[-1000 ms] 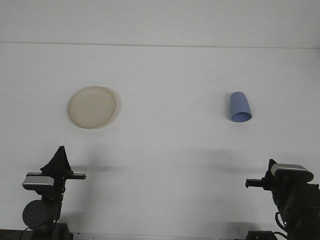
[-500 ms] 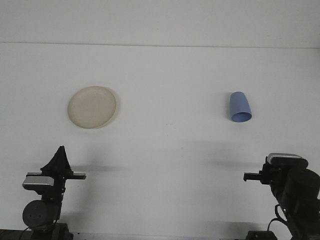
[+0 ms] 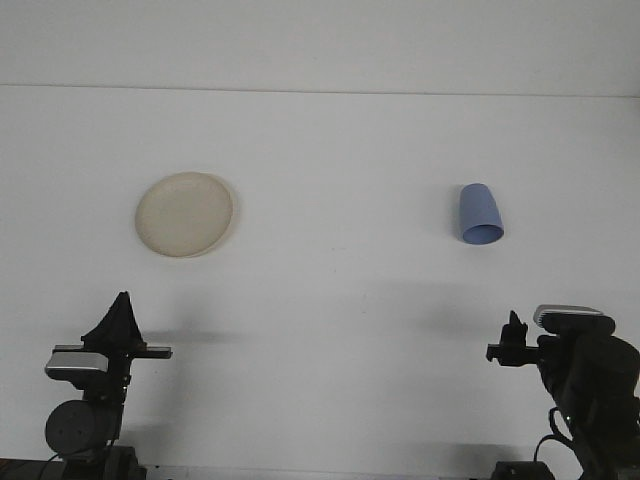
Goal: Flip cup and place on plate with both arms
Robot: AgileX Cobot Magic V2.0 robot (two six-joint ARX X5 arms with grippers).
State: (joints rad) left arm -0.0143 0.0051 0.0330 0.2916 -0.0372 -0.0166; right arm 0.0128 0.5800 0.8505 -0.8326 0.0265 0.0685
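A blue cup (image 3: pixel 479 213) lies on its side on the white table at the right, its mouth turned toward me. A cream plate (image 3: pixel 185 214) rests flat at the left, with nothing on it. My left gripper (image 3: pixel 121 318) stands near the front left edge, well short of the plate. My right gripper (image 3: pixel 515 333) is low at the front right, below the cup and apart from it. Neither gripper holds anything.
The white table (image 3: pixel 330 290) runs back to a pale wall. A wide bare stretch separates the plate from the cup. Both arm bases fill the bottom corners.
The right arm has lifted and turned at the front right, and its fingertips now rise into view. The left arm, cup and plate have stayed put.
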